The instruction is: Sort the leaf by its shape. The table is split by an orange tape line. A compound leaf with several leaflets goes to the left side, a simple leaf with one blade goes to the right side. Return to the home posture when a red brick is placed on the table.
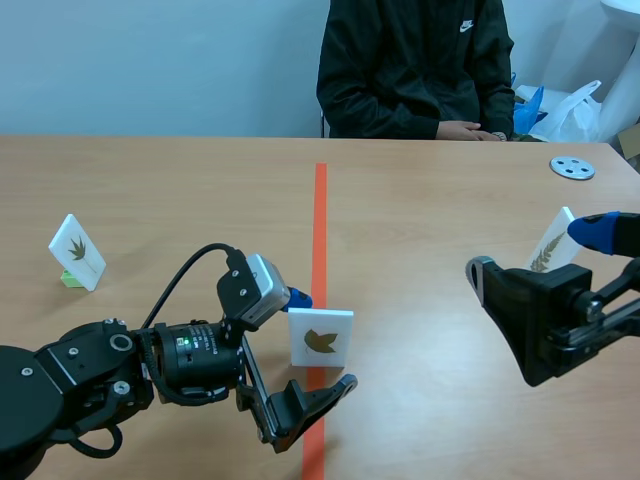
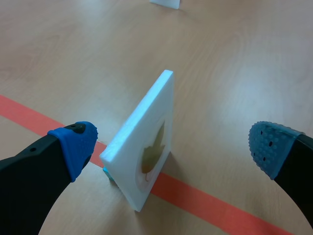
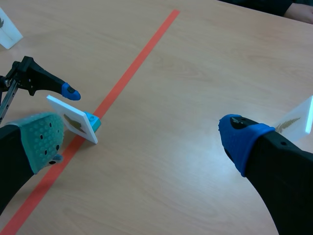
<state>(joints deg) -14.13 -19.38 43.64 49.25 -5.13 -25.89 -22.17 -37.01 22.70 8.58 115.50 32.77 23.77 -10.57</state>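
White leaf card (image 1: 321, 338) stands low-centre of frame on tape line (image 1: 320, 215), unsorted. L gripper (image 2: 172, 146) fingers apart, straddling it, no clamp yet. R gripper (image 3: 143, 141) apart, empty. 2nd card (image 1: 77, 251) mid-left, 3rd card (image 1: 552, 243) mid-right.

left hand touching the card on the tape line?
Cannot tell. Left wrist view: one pad sits at the leaf card's edge, no plain gap or contact; the other is clear.
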